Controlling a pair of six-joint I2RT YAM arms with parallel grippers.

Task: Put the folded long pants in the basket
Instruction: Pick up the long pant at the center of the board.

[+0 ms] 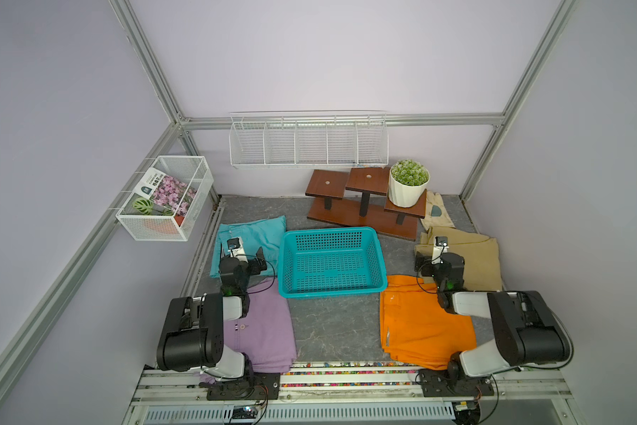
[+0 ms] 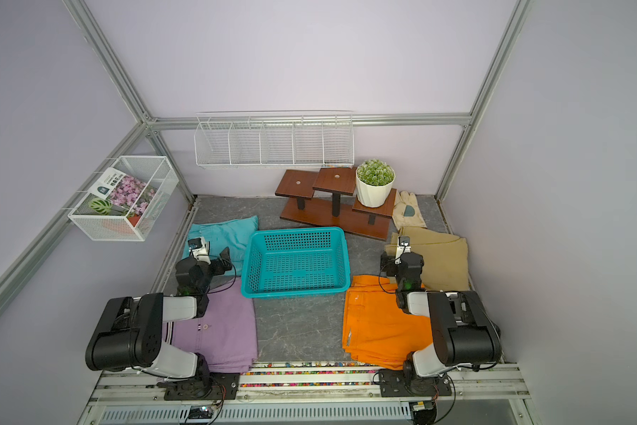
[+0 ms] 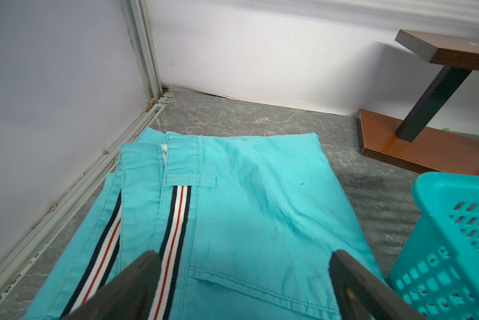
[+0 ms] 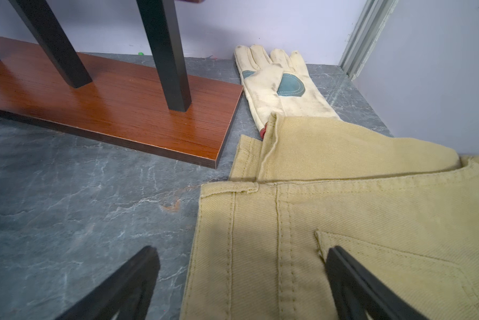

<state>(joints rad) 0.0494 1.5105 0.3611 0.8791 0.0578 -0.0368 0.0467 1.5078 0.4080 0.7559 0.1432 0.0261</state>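
Above teal pants [image 3: 246, 207], left pincer [image 3: 244, 255] spread wide — right pincer [image 4: 242, 250] likewise, over khaki pants [image 4: 343, 207] edge

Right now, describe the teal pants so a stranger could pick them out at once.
Find the teal basket in the middle of the grey table. Two folded bundles lie on the robot's left of it; the teal pants are the one nearer the back wall, beyond the lilac pants. Unlike the perforated basket, they are soft cloth with a navy, white and red side stripe.
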